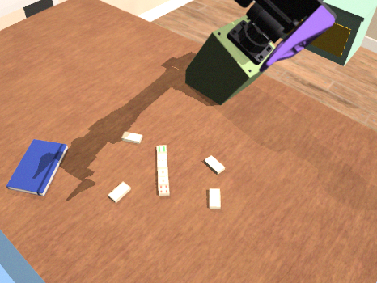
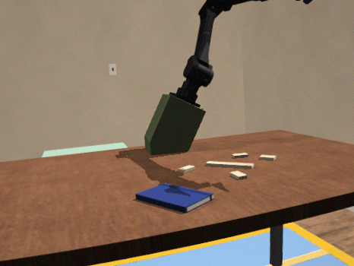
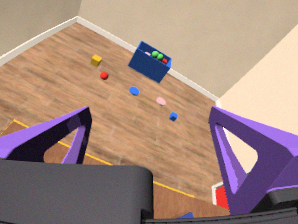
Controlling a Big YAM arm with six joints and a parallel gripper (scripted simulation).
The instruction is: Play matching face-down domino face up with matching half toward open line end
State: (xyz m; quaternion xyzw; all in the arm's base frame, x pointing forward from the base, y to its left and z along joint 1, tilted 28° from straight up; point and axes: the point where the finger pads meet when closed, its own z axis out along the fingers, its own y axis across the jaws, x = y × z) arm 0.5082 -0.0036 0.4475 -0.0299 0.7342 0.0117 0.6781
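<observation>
Nearest in the exterior view: blue notebook (image 2: pixel 175 198) flat on the wooden table (image 2: pixel 76 213), close to the front edge, crossed by the arm's shadow.

Just behind it, four face-down dominoes scattered around the line (image 1: pixel 163 171), none touching it. By the top view: one face-down domino (image 1: pixel 119 192) to the lower left of the line, another face-down domino (image 1: pixel 132 137) to the upper left, a third face-down domino (image 1: pixel 214 164) to the right and angled, a fourth face-down domino (image 1: pixel 214 198) to the lower right and roughly parallel to the line. All lying flat, blank backs up.

Line itself straight, face up, flat on the table; green marks on the far end, red pips on the near end. Middle pips too small to read.

Farther back, dark green base block (image 1: pixel 220 66) standing tilted on the table, black arm (image 2: pixel 201 53) rising from it and out of the frame top.

Farthest, gripper (image 3: pixel 149 145) raised high, well apart from every domino, pointed away from the table toward the room floor; purple fingers spread wide, nothing between them. Beyond the fingers, a blue bin (image 3: pixel 150 62) and small coloured objects scattered on the floor.
</observation>
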